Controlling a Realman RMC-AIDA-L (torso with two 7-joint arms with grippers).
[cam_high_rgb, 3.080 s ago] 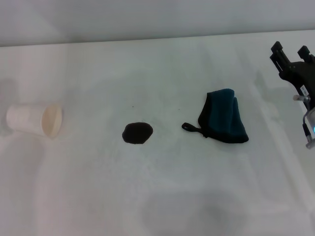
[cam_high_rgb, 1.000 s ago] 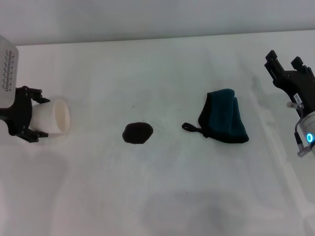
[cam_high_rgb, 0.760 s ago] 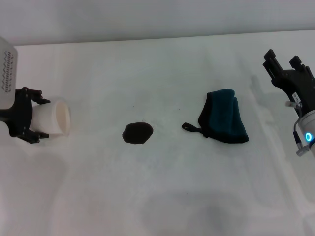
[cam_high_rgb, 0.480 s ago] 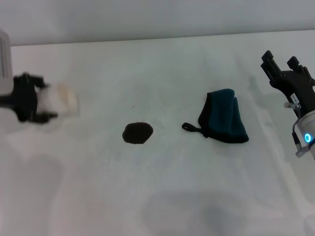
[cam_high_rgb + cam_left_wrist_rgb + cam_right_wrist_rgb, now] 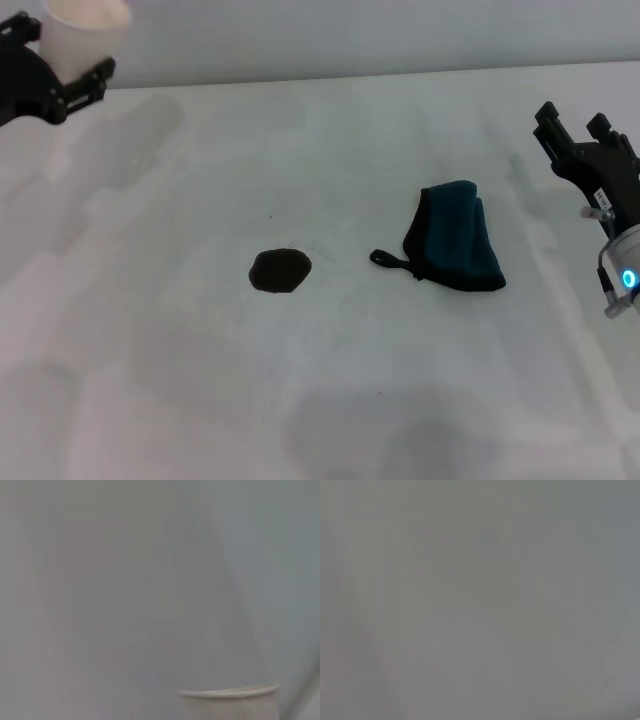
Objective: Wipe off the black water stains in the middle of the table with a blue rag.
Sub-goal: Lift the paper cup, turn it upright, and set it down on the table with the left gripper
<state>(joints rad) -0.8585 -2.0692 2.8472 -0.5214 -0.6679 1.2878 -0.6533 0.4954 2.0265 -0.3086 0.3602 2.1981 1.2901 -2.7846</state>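
**Cup lifted clear at the far left; rag not yet touched**

Lifted off the table (image 5: 330,400) within the last second: cup (image 5: 85,22), now raised high at the far-left corner, upright, rim up. Pinched there by the left gripper (image 5: 55,75), dark fingers pressed against the cup's sides. Seen again in the left wrist view as a white rim (image 5: 227,692) against blank grey. Gone from the left side of the tabletop, so nothing beside the stain to knock during wiping; judged a clearing step, with the wipe itself not begun.

Further right, near the middle: stain (image 5: 279,270), one dark oval blot, unchanged and unsmeared. A few tiny specks above it, apart from it.

Right of the stain, near but not touching: rag (image 5: 455,250), bunched in a teal fold, black loop tab trailing toward the blot. Same place and shape as before.

Far right: right gripper (image 5: 580,125), crept slightly inward over three seconds, held above the table. Two black fingertips spread, nothing between them. Rag well apart from those fingers, lower and to their left, no contact. Right wrist view plain grey, nothing readable. Next likely: left gripper sets the cup down upright at the far left.
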